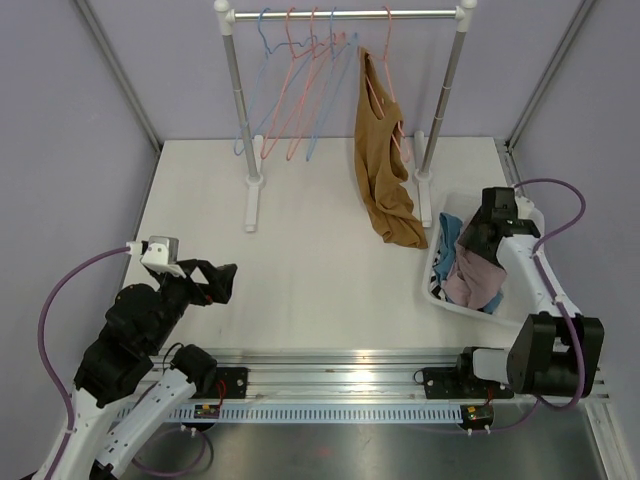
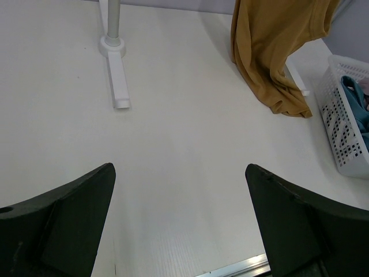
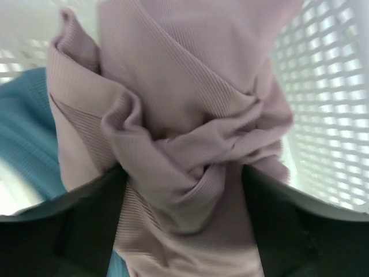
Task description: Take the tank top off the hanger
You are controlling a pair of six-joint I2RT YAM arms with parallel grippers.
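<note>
At the near left corner of the table (image 1: 320, 270) is the left gripper (image 1: 218, 282). Its two fingers are spread wide apart and there is nothing between them. It points across the bare table toward the far right. Along the far edge stands the clothes rack (image 1: 345, 14), with a bunch of empty hangers (image 1: 300, 100) in blue and pink on its bar. Further right on the same bar is a pink hanger (image 1: 404, 142) with the brown tank top (image 1: 380, 170) on it. The tank top hangs crooked and bunched, slanting down to the right, and its low end seems to reach the table, close by the rack's right foot. Just beside that end, at the right edge of the table, sits the white basket (image 1: 433, 280). In it are a blue cloth (image 1: 450, 235) and a pink cloth (image 1: 475, 285). The right gripper (image 3: 183, 173) is down in the basket with the pink cloth bunched up between its fingers. The fingers are open and have let that cloth go. The tank top is near this gripper, a bit further back and to its left. It is well apart from the left gripper. So I think the right arm is the closer one to reach up to the hanger, now that its fingers are free of the pink cloth.
</note>
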